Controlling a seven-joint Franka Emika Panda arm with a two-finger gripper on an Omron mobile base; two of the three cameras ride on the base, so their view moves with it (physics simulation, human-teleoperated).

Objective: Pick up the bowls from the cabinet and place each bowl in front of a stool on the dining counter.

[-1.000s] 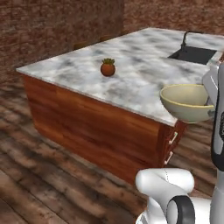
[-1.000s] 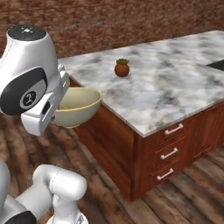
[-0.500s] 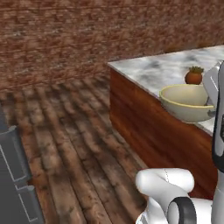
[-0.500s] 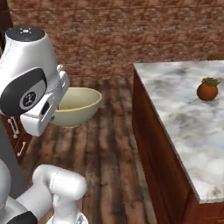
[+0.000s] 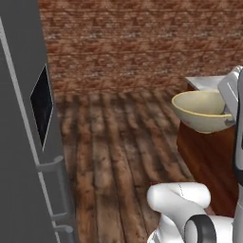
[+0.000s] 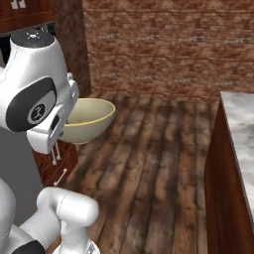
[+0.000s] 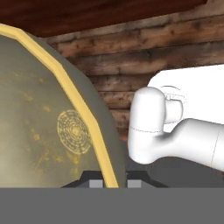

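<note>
While pincer (image 7: 114, 183) clamps tan bowl (image 5: 203, 110) rim | dining counter (image 6: 237, 149) right (grey fridge (image 5: 23, 142) left)

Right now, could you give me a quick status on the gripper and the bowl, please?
Gripper shut on tan bowl's rim. Bowl carried upright above wood floor. Dining counter at view's edge; nothing blocking.
</note>
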